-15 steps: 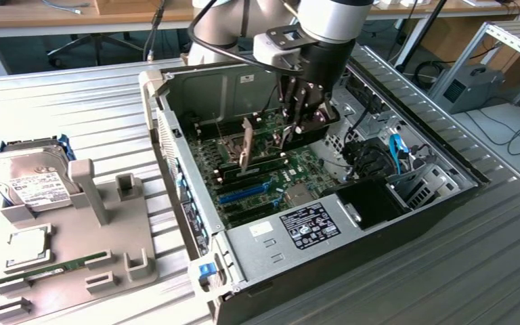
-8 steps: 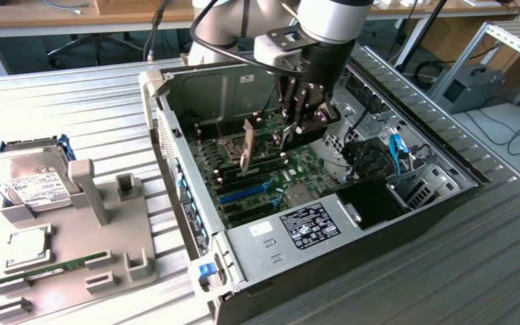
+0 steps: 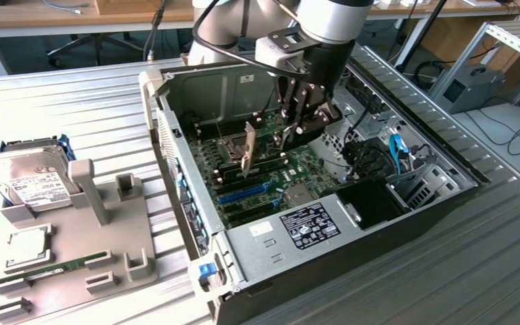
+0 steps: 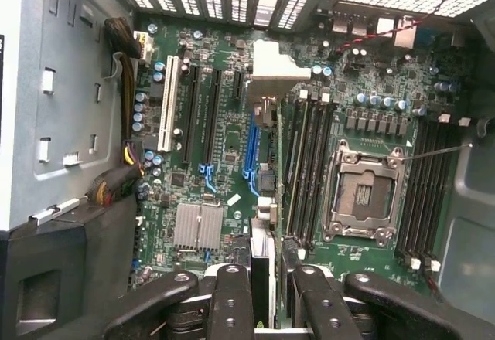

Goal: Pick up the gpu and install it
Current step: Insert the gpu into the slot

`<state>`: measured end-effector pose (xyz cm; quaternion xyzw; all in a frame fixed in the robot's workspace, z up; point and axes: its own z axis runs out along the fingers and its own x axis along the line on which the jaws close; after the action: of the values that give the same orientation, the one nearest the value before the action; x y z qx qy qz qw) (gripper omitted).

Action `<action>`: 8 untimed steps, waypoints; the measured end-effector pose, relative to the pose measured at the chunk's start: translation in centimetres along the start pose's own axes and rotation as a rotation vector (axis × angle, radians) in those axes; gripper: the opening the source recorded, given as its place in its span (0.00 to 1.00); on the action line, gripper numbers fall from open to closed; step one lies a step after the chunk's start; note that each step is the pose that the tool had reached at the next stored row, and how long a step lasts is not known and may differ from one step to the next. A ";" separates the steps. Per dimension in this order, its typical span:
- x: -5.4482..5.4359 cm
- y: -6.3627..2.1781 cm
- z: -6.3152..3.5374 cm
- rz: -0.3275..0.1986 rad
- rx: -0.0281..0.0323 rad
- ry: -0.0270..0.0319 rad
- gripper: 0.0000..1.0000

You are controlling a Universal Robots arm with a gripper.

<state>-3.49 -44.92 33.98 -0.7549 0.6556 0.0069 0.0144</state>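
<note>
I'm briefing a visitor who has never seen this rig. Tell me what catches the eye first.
The open computer case in the middle, its green motherboard exposed. Inside it, the gripper holds the gpu upright, edge down, over the board. At the exterior view's left, a hard drive sits on a grey parts holder.

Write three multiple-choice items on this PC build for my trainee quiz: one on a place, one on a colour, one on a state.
1. Where is the hard drive?
A. On the floor
B. On the grey fixture, at the exterior view's left
C. On a chair

2. What colour is the motherboard?
A. Red
B. White
C. Green

3. How is the gpu?
A. Held on edge by the claw inside the case
B. Lying flat on the table
C. Leaning against a wall

Key: 1 B, it stands in the fixture's blue holder; 2 C, the wrist view shows a green board; 3 A, the card sits edge-on between the claw's fingers.
</note>
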 end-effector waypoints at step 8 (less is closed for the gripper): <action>0.0 0.00 0.04 -0.046 -0.0014 -0.0006 0.26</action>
<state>-3.49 -44.92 33.94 -0.7698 0.6381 0.0073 0.0143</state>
